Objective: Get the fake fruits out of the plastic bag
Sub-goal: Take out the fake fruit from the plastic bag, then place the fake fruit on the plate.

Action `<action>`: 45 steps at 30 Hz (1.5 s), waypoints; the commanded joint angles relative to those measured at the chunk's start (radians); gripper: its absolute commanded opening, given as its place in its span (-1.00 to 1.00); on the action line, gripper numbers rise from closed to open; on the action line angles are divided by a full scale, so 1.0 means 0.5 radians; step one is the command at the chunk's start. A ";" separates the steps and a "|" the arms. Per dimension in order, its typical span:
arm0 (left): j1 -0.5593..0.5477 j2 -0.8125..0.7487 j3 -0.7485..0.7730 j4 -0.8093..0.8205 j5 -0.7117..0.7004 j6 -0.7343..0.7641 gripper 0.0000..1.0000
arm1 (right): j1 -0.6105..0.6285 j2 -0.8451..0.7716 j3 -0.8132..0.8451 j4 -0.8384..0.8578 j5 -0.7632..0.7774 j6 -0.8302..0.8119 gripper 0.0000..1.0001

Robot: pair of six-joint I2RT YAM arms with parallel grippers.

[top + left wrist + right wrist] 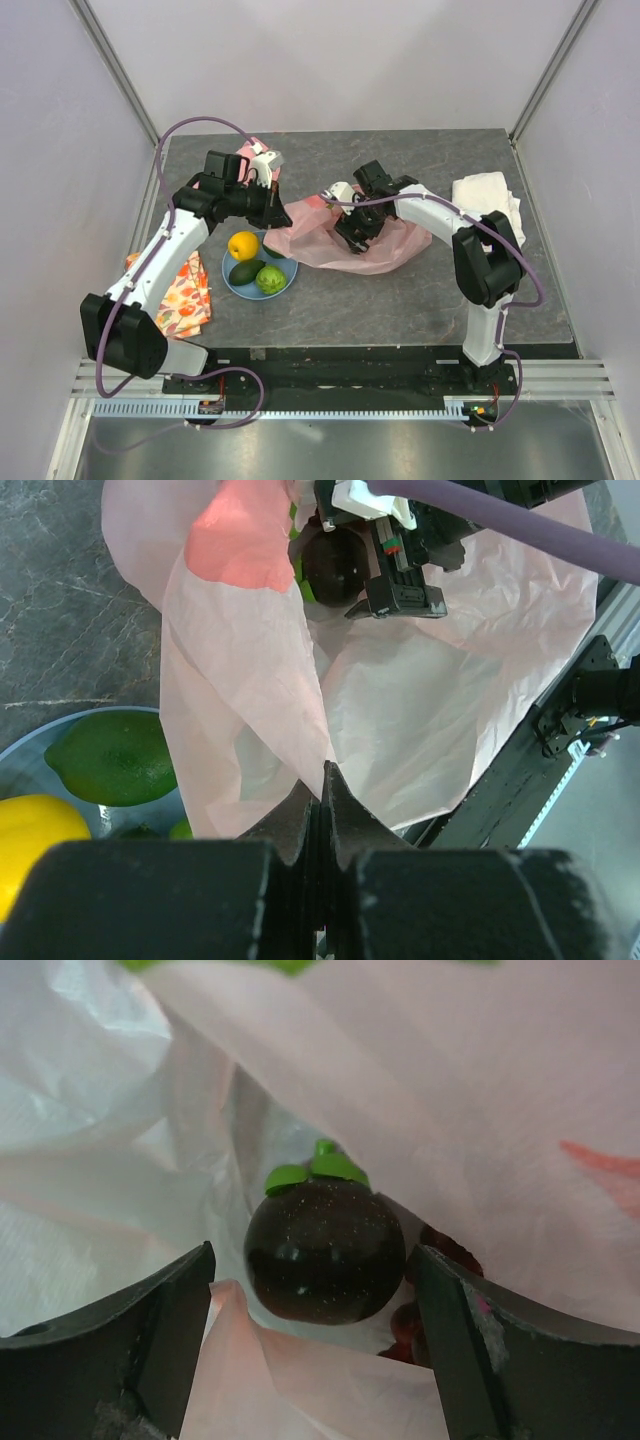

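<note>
Pale walls point(330, 60), grey marbled table point(400, 310). I note a patterned cloth point(185, 295) far left, then a blue plate point(232, 283) with lemon point(243, 245) and avocado point(244, 272). Left gripper point(325, 780) pinches the plastic bag point(385, 250) mid-table. Right gripper point(312, 1260) gapes inside it, astride the dark purple fruit point(322, 1250) without touching. White cloth point(487, 195) far right.

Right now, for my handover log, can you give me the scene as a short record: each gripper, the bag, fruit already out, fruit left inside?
left gripper: shut on an edge of the plastic bag, pinching it
right gripper: open, inside the bag, jaws either side of the dark purple fruit, not closed on it
blue plate: holds lemon, avocado, green round fruit
left in bag: dark purple fruit; red grapes, partly hidden behind it
</note>
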 commanded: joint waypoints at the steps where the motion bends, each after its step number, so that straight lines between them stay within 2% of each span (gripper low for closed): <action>1: -0.001 0.020 0.060 0.051 0.011 0.098 -0.97 | 0.000 0.037 -0.020 0.078 0.122 0.045 0.72; 4: -0.001 0.026 0.061 0.060 0.002 0.095 -0.97 | 0.000 0.003 -0.008 0.115 0.083 0.064 0.50; 5: -0.001 0.029 0.061 0.066 0.002 0.098 -0.97 | 0.000 -0.015 -0.002 0.118 0.073 0.064 0.32; 8: -0.001 0.038 0.064 0.072 0.005 0.089 -0.97 | -0.003 -0.122 0.029 0.127 0.052 0.073 0.04; 11: -0.001 0.050 0.079 0.075 0.008 0.086 -0.97 | 0.000 -0.309 0.072 0.124 0.006 0.109 -0.10; 18: -0.001 0.057 0.079 0.094 0.005 0.080 -0.97 | 0.000 -0.601 0.198 0.112 -0.206 0.281 -0.26; 24: 0.002 0.053 0.085 0.115 0.002 0.071 -0.97 | -0.003 -0.650 0.388 0.066 -0.344 0.386 -0.27; 28: 0.002 0.072 0.134 0.118 -0.062 0.074 -0.97 | 0.003 -0.635 0.553 0.045 -0.579 0.456 -0.27; 29: 0.021 0.096 0.186 0.118 -0.102 0.068 -0.89 | 0.009 -0.620 0.575 0.026 -0.623 0.481 -0.27; 30: 0.039 0.108 0.220 0.109 -0.108 0.071 -0.61 | 0.018 -0.614 0.621 0.005 -0.663 0.478 -0.27; 32: 0.097 0.145 0.348 0.082 -0.136 0.016 -0.26 | 0.088 -0.592 0.655 -0.090 -0.761 0.438 -0.27; 33: 0.116 0.151 0.385 0.079 -0.142 0.012 0.01 | 0.125 -0.586 0.670 -0.130 -0.788 0.365 -0.27; 36: 0.159 0.118 0.478 0.075 -0.209 0.049 0.29 | 0.239 -0.537 0.661 -0.247 -0.939 0.318 -0.27; 39: 0.193 0.023 0.472 0.072 -0.246 0.049 0.39 | 0.273 -0.457 0.685 -0.247 -1.028 0.337 -0.26; 45: 0.312 -0.207 0.355 0.011 -0.256 0.049 0.41 | 0.454 -0.212 0.900 -0.465 -1.117 0.137 -0.26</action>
